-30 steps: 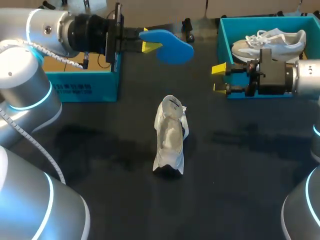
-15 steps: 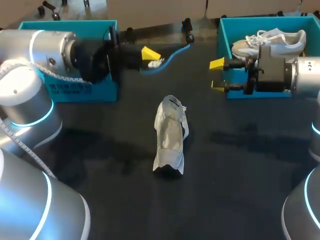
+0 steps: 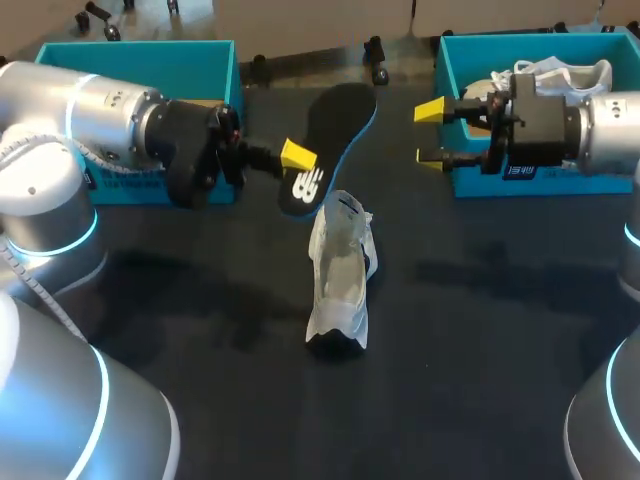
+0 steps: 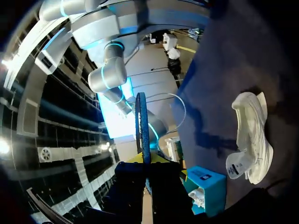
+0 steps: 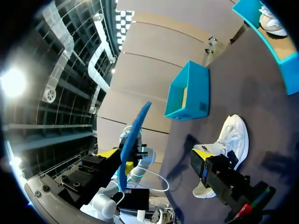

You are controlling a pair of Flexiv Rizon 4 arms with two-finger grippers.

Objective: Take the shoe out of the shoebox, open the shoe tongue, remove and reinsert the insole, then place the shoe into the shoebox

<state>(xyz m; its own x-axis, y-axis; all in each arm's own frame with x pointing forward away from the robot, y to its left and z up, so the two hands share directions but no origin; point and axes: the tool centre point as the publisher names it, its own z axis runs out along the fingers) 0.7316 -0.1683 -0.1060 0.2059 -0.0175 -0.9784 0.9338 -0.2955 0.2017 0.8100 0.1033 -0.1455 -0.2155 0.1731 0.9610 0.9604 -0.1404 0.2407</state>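
From above, the left pincer [image 3: 300, 158] pinches one end of the insole [image 3: 338, 125]. The white shoe [image 3: 340, 280] stands on the table [image 3: 480, 380] just beside its tip. The right pincer [image 3: 432, 135] is spread wide, close to the shoebox [image 3: 447, 70], which holds a second shoe [image 3: 560, 75].

From the left wrist, the insole [image 4: 141, 126] sticks up thin between the fingers, and the shoe [image 4: 252, 135] lies off to one side.

From the right wrist, the fingers stand far apart. The shoe [image 5: 229, 140] is just past one finger and the insole [image 5: 133, 133] is near the other.
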